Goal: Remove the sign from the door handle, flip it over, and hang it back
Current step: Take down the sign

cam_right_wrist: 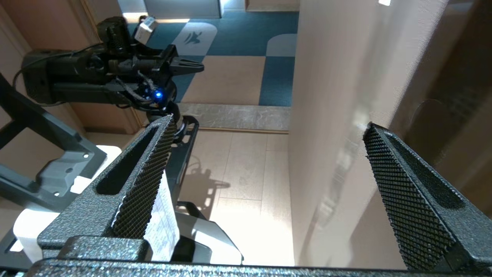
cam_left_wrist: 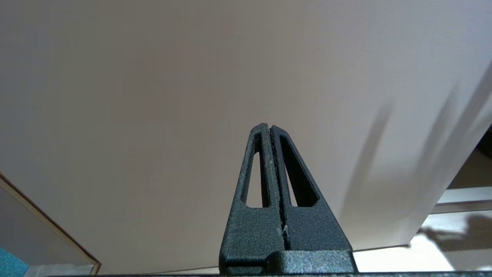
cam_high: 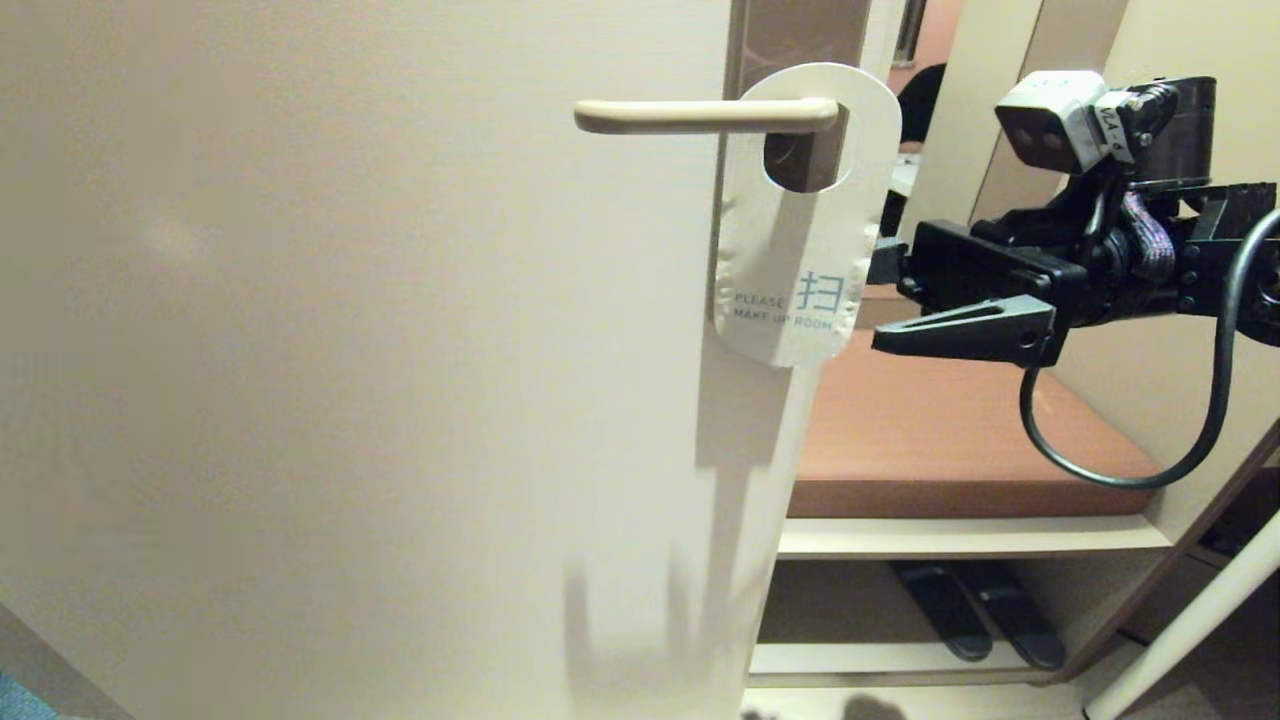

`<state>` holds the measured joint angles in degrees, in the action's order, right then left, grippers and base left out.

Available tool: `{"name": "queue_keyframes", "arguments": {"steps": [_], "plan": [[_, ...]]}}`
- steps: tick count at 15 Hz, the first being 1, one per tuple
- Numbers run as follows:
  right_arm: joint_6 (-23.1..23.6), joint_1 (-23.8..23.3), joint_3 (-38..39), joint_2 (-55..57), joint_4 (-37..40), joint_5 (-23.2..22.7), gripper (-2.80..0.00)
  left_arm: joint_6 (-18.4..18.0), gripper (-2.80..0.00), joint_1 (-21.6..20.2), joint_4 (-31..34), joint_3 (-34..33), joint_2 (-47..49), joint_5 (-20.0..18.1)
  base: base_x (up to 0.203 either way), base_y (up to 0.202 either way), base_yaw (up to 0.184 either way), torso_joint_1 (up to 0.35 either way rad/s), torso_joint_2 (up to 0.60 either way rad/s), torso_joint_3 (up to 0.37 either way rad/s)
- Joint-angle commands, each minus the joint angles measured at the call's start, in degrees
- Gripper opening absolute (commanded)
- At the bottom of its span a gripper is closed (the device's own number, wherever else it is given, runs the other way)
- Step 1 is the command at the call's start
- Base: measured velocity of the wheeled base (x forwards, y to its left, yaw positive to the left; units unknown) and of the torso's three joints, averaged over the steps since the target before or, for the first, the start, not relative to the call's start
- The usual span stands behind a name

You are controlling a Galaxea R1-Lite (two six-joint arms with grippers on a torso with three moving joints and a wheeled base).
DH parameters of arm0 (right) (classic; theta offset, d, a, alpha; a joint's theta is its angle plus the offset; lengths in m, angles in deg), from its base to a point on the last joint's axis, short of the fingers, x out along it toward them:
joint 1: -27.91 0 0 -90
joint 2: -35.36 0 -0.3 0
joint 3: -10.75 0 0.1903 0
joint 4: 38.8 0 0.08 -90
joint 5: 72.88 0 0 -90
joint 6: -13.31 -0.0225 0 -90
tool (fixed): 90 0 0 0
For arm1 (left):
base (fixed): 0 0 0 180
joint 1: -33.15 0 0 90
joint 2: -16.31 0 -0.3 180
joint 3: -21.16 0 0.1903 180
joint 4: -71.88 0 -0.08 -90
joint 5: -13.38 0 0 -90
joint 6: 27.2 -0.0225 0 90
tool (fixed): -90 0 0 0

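Note:
The sign (cam_high: 790,290) hangs by its hole on the door handle (cam_high: 700,115), white "PLEASE MAKE UP ROOM" side facing me, lower part slightly crumpled. The cream lever is fixed to a brown-grey plate (cam_high: 800,35) near the door's edge. My right gripper (cam_high: 880,300) is level with the sign's lower right edge and just right of it, pointing at it, open with nothing between its fingers (cam_right_wrist: 403,192). In the right wrist view the sign is not clear. My left gripper (cam_left_wrist: 271,127) is shut and empty, parked low before the door face; it also shows as the left gripper (cam_right_wrist: 194,66).
The cream door (cam_high: 350,350) fills the left and middle. Right of its edge stands a bench with a red-brown top (cam_high: 950,430), and dark slippers (cam_high: 975,610) lie on the shelf under it. A black cable (cam_high: 1130,470) loops below my right wrist.

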<state>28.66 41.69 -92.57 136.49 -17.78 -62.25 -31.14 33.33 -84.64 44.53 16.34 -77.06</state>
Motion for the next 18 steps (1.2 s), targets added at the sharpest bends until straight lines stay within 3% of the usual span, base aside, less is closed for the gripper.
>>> {"name": "queue_keyframes", "arguments": {"steps": [1,18], "plan": [[0.1,0.6,0.0,0.0,-0.1,-0.1,0.0,0.0,-2.8,0.0,0.0,0.0,0.0,0.0,0.0,0.0,0.0,0.0,0.0,0.0],[0.1,4.2,-0.7,1.3,-2.5,3.2,0.0,0.0,-2.8,0.0,0.0,0.0,0.0,0.0,0.0,0.0,0.0,0.0,0.0,0.0]]}}
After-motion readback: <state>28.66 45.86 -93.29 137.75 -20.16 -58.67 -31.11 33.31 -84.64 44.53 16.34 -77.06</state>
